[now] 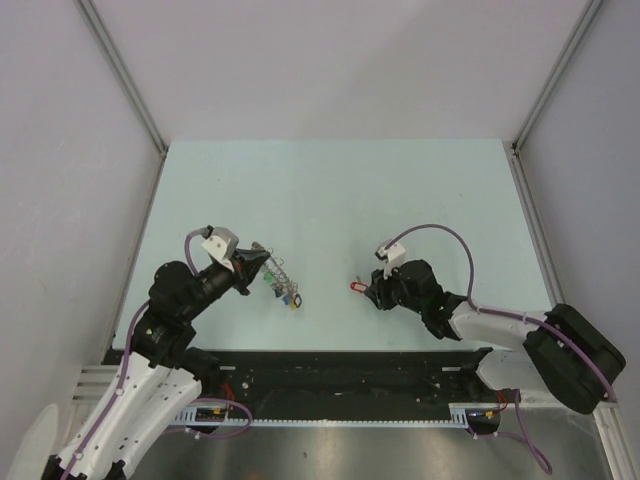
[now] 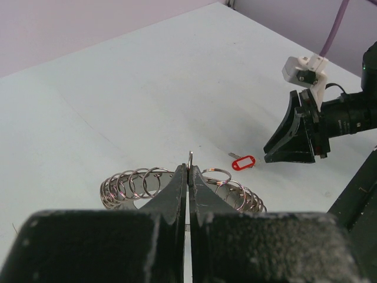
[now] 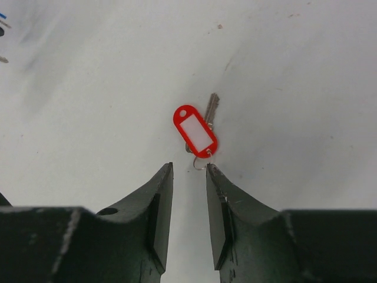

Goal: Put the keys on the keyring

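**Top external view: L claw on keyring, red key loose by R claw**

Seen from above, the pale worktop [image 1: 330,190] carried two small clusters, well apart. On the L side the L claw [image 1: 258,270] was clenched on the keyring [image 1: 275,275]. A green tag [image 1: 270,281] and blue and yellow tags [image 1: 292,298] trailed off the ring toward the near edge. On the R side the red-tagged key [image 1: 357,286] lay flat on the worktop, just beyond the tips of the R claw [image 1: 372,289].

L wrist cam: the L claw [image 2: 188,175] was pressed tight on the keyring [image 2: 147,181]. The ring's thin metal edge stood up between the tips, w/ coils of small wire rings fanned out on both sides. Beyond it lay the red-tagged key [image 2: 242,163], w/ the R claw [image 2: 266,155] low over the worktop and pointing at it.

R wrist cam: the R claw [image 3: 189,168] was released, jaws parted a little w/ only bare worktop between them. The red-tagged key [image 3: 196,132] lay just ahead of the tips, its silver blade angled up and to the R behind the tag. Its small split ring [image 3: 202,160] sat right by the R-hand tip; contact couldn't be made out. Key and keyring were not joined.
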You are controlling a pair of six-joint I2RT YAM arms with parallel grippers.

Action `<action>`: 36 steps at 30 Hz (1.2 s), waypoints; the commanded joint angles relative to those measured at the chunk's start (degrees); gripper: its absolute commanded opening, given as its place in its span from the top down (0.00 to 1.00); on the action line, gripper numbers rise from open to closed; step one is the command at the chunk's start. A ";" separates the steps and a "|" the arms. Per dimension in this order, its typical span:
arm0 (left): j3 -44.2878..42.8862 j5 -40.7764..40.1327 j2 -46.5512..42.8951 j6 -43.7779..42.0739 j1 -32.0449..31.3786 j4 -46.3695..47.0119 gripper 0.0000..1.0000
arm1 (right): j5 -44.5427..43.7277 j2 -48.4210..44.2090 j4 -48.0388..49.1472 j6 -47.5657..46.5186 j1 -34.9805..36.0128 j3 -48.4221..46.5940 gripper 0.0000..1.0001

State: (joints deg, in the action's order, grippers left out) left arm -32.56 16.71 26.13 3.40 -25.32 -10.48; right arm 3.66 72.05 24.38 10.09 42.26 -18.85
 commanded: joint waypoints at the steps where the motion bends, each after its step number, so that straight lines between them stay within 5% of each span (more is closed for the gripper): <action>1: -0.23 0.96 -0.55 -0.41 0.45 4.50 1.00 | -8.67 -5.60 -16.45 2.39 0.45 -6.79 0.65; 9: -0.23 1.13 -0.47 -0.32 0.45 4.42 1.00 | -7.44 -1.83 -27.46 7.82 -0.07 -13.75 0.67; 16: -0.32 1.75 -0.38 -0.15 0.45 4.50 1.00 | -1.04 0.63 -24.91 20.05 -5.33 -13.84 0.67; 23: -0.14 1.75 -0.64 -0.06 0.45 4.50 1.00 | 5.39 4.75 -19.64 24.01 -6.75 -13.76 0.69; 36: -0.05 1.92 -1.17 0.12 0.45 4.59 1.00 | 4.51 11.00 -15.42 26.04 -7.45 -13.40 0.74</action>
State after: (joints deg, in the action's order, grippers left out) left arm -32.56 17.32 26.06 3.44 -25.32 -10.46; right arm 8.03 82.06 5.72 34.65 35.18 -30.87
